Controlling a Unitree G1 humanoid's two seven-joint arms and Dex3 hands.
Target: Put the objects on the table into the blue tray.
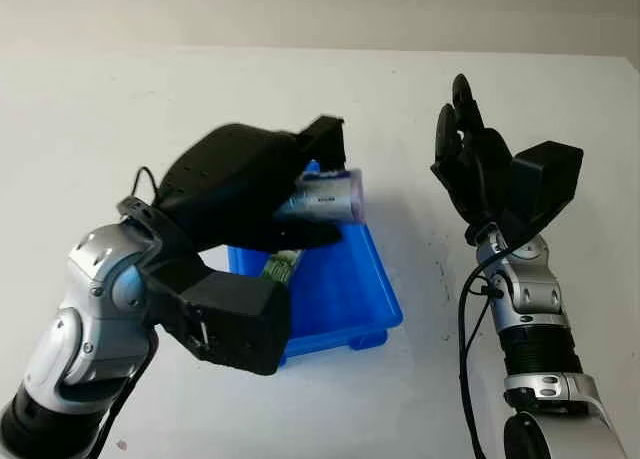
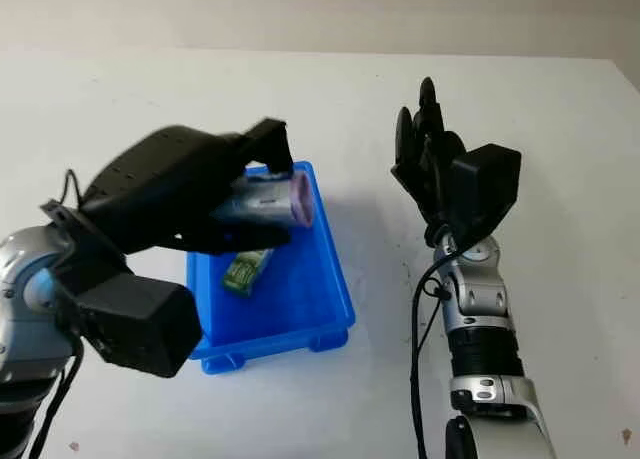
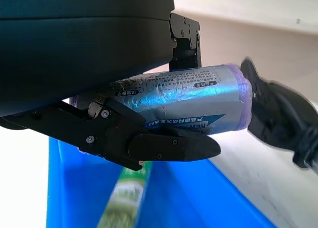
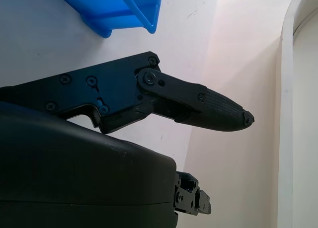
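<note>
I'm holding my left hand (image 1: 250, 194) over the blue tray (image 1: 350, 289), fingers (image 3: 164, 146) clenched on the silver roll (image 1: 325, 194) and ready for dropping beside the green pack (image 2: 245, 269) already inside, while my right hand (image 1: 470, 164) is hanging open above bare desk (image 1: 420, 99) well off the tray's rim.

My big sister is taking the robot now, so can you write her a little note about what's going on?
Left hand: shut on the silver roll with purple ends, held over the blue tray.
Right hand: open, raised over the table to the right of the tray, holding nothing.
Done: a green packet already lies inside the tray.
Left: lower the roll and let it go in the tray. I see nothing else waiting on the table.
</note>
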